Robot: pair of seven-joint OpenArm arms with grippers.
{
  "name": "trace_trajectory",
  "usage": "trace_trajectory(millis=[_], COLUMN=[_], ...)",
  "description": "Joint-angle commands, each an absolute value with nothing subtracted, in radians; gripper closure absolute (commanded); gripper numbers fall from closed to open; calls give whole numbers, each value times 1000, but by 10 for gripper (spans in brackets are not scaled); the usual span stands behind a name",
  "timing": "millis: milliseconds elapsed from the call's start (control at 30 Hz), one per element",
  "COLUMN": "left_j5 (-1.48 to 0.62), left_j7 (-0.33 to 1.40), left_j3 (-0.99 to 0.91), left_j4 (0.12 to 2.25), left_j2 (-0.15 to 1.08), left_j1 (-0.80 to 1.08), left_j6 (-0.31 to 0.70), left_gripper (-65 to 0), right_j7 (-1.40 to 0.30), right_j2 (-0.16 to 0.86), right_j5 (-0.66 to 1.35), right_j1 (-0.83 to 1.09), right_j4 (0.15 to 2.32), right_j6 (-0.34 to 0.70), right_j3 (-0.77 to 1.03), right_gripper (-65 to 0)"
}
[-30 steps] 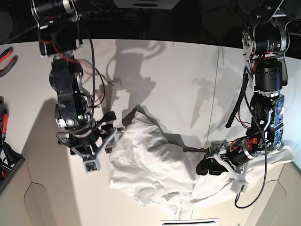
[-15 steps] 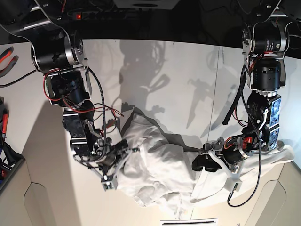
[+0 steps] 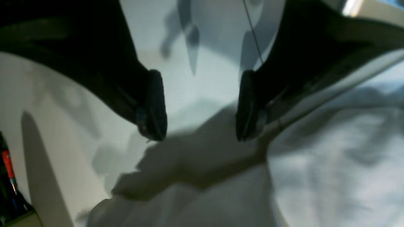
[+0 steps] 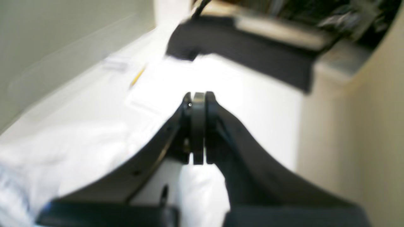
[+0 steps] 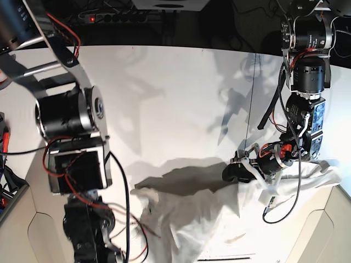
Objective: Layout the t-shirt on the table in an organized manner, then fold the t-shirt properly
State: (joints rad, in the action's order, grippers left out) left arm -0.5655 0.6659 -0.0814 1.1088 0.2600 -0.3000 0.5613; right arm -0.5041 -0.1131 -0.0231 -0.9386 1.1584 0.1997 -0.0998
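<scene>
Left wrist view: t-shirt [image 3: 331, 164] just beside part-open left hand [image 3: 200, 105].

Behind the surface's far edge lies a dark strip with a power strip [image 5: 107, 17] showing a red light. Hard overhead light casts crisp grey shadows. Red-handled tools [image 5: 4, 137] sit left of that edge.

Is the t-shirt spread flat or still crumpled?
Crumpled: the t-shirt lies bunched in deep folds on the table, not laid out flat.
</scene>
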Motion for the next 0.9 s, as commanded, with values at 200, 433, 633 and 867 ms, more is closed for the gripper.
trace_trajectory(millis=[200, 433, 633, 867], left_j5=[-587, -586, -582, -582], left_j7=[601, 600, 603, 607], left_j3=[-84, -84, -84, -84], left_j4=[1127, 1127, 1127, 1127], left_j2=[266, 267, 266, 266], left_j1=[-305, -304, -304, -302], left_j6=[569, 569, 569, 569], left_gripper=[-380, -380, -380, -380], right_j7=[-575, -638, -386, -118], right_j2=[-119, -116, -110, -64], right_j5=[-17, -47, -116, -12], right_j1=[-966, -910, -844, -852], right_j4=[1173, 1153, 836, 519], right_j6=[199, 175, 35, 29], right_j3=[-99, -97, -64, 146], right_gripper=[0, -117, -338, -337])
